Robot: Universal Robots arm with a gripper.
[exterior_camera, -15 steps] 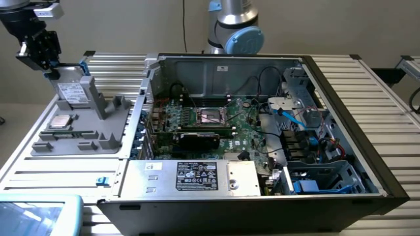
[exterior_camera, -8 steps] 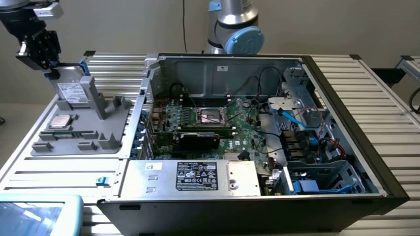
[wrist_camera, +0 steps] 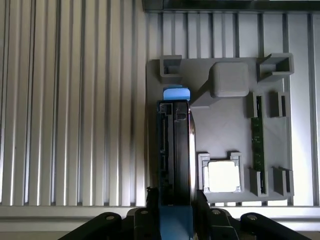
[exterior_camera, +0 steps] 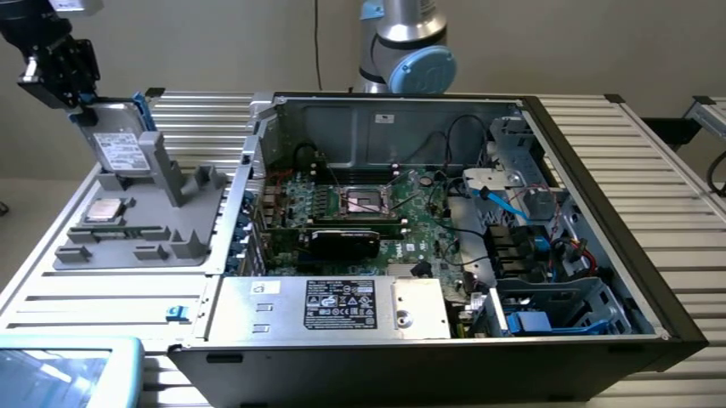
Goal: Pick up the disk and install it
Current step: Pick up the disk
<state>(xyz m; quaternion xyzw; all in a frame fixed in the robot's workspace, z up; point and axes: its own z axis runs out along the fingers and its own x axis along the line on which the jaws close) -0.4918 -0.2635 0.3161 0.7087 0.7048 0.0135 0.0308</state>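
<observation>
Ribbed bench (exterior_camera: 652, 200) carries an open computer case (exterior_camera: 397, 367) with its motherboard (exterior_camera: 422, 212) inside. Beside it, a grey tray (exterior_camera: 159, 231) holds a processor chip (exterior_camera: 102, 210) — and, farther back, the tool (exterior_camera: 82, 104) clamps the disk (exterior_camera: 116, 150) upright.

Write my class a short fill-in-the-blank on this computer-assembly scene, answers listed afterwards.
1. The disk is clamped between the gripper's ___.
2. The disk's plastic end tab is coloured ___.
3. The processor chip sits in a fixture tray coloured ___.
4. In the exterior view, that tray lies on the computer case's ___ side.

Answers: jaws; blue; grey; left.
</observation>
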